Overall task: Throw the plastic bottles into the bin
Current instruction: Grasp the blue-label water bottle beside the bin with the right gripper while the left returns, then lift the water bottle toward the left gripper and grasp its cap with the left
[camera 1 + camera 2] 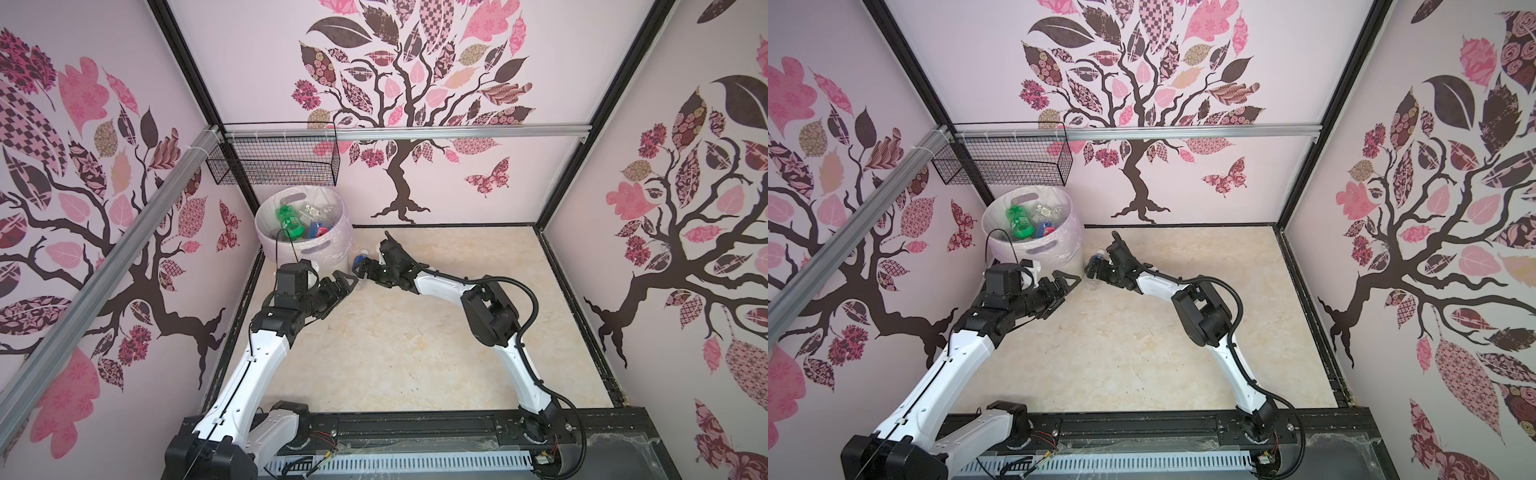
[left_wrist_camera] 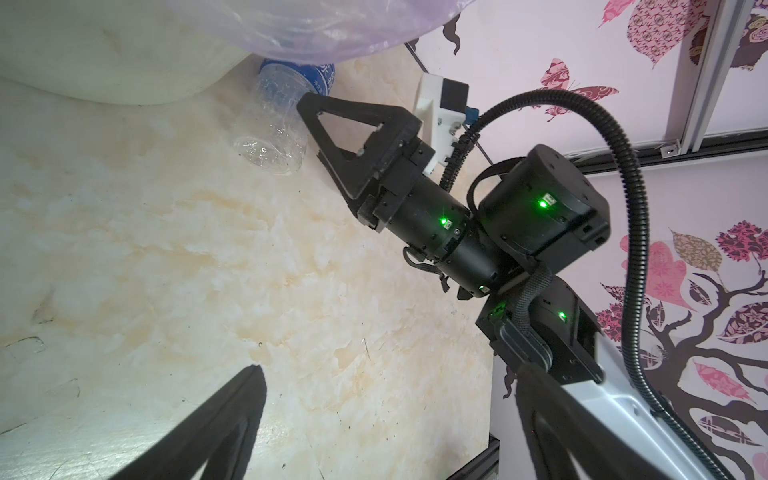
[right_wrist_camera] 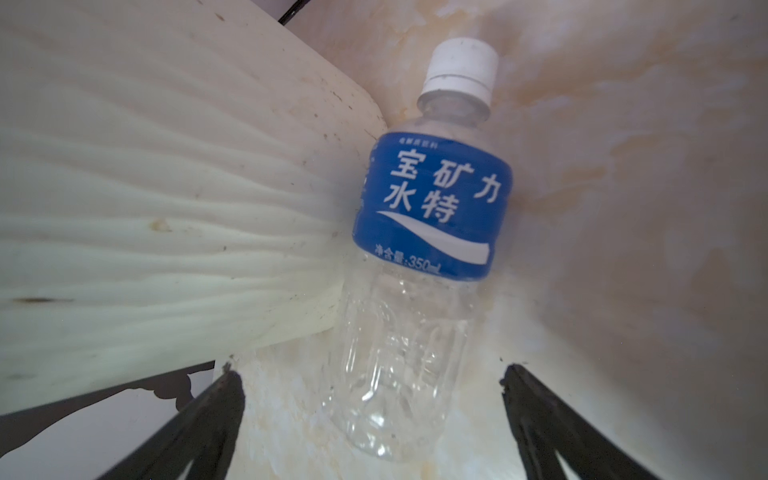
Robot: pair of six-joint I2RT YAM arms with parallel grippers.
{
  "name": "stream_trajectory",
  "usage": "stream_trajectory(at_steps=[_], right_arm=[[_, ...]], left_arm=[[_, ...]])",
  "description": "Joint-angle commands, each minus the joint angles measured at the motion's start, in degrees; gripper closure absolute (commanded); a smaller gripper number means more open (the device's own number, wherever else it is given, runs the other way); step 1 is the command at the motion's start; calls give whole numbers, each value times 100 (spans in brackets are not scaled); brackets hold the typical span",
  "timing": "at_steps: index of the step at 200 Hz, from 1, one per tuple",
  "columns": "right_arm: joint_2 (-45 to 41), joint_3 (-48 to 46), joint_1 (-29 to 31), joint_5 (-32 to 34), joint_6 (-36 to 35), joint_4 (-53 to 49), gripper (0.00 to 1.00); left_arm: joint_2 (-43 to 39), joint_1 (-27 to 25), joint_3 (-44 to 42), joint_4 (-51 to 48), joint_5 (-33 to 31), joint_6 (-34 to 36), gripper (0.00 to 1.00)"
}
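Last bottle (image 3: 424,249): lying flat on the desk (image 1: 415,332), pressing against the foot of the bin (image 1: 332,243).
Long axis: running straight ahead of the right hand (image 3: 372,372), white cap pointing away, clear base nearest.
Right hand: standing wide, its fingers flanking the clear lower body and gripping nothing.
Left hand (image 1: 347,284): gaping wide and empty, hovering near but farther off.
Judgement: the right arm is better placed to close across the body.
Other bottles (image 1: 291,224): lying inside the bin.

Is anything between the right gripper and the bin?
Yes: one clear bottle with a blue label and white cap lies beside the bin, ahead of the right gripper's open fingers. The right wrist view shows it.
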Motion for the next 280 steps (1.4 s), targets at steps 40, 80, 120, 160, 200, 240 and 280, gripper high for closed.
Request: stream_trajectory(at_steps=[40,80,120,160,200,240,280], right_arm=[[1013,1104,223,725,373,-1251,12],[893,856,253,730,271,-1191,27],[-33,-200,249,600,-120,-648,38],[-949,-1036,238,503,-712,-654,45],[-2054,-1934,193,270,-1355,-896,46],[-3249,-2936,186,192,-2033,-945,46],[-4126,-3357,186,-61,-2626,-1224,45]], left_arm=[[-58,511,-152,80,282,232,3],[-108,528,-153,86,291,283,3],[-8,509,-78,5,261,344,3],[8,331,94,-138,-30,458,3],[93,2,401,-296,-398,606,3],[387,-74,788,-379,-395,545,3],[766,-391,1097,-331,-440,479,3]])
